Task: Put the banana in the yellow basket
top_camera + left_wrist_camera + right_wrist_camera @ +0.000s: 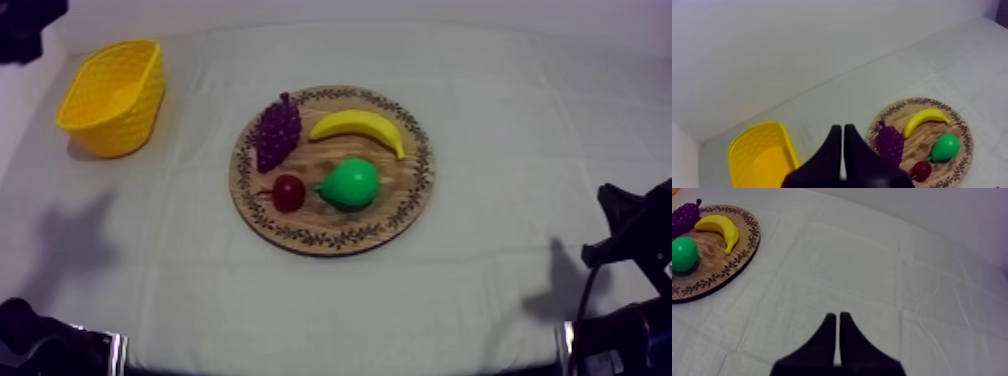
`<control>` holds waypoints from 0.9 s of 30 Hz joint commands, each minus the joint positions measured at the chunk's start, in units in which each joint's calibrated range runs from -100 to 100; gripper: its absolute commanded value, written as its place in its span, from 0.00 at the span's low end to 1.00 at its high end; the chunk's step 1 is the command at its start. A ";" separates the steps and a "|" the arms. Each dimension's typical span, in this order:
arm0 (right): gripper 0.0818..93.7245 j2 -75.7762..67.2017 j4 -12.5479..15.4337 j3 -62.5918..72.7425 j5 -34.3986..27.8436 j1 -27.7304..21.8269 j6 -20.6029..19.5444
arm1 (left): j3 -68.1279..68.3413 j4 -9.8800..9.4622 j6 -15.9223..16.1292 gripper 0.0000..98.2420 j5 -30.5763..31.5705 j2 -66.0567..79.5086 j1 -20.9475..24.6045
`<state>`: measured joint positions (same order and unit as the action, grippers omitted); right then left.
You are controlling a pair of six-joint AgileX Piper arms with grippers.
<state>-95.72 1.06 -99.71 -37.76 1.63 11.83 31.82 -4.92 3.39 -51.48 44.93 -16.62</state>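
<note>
- Banana (358, 128): on the wooden board (405, 187), far side, beside grapes (277, 132), behind pear (351, 183).
- Yellow basket (110, 97): far left, well apart from the wooden board.
- Left gripper (842, 129): fingers (833, 150) pressed together, empty.
- Right gripper (837, 316): fingers (827, 338) pressed together, empty, over cloth (872, 263).

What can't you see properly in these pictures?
1. Right wrist view: the wooden board and the grapes are cut off by the picture's edge.
2. Left wrist view: the yellow basket is cut off by the edge, and my left fingers hide the cloth behind them.
3. Top view: the small red fruit is too small to tell its kind.
</note>
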 commanded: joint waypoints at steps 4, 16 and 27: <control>0.01 -0.03 -0.01 0.05 0.02 -0.02 0.00 | -12.68 -0.10 0.32 0.00 -1.91 -14.41 -5.48; 0.01 -0.03 -0.01 0.05 0.02 -0.02 0.02 | -28.54 2.65 3.35 0.00 -3.94 -35.31 -10.70; 0.01 -0.03 -0.01 0.05 0.02 -0.02 0.02 | -42.42 4.52 7.86 0.00 -10.74 -52.43 -12.31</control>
<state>-95.72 1.06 -99.71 -37.76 1.63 11.83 -8.30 -0.52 10.54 -61.18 -4.24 -28.91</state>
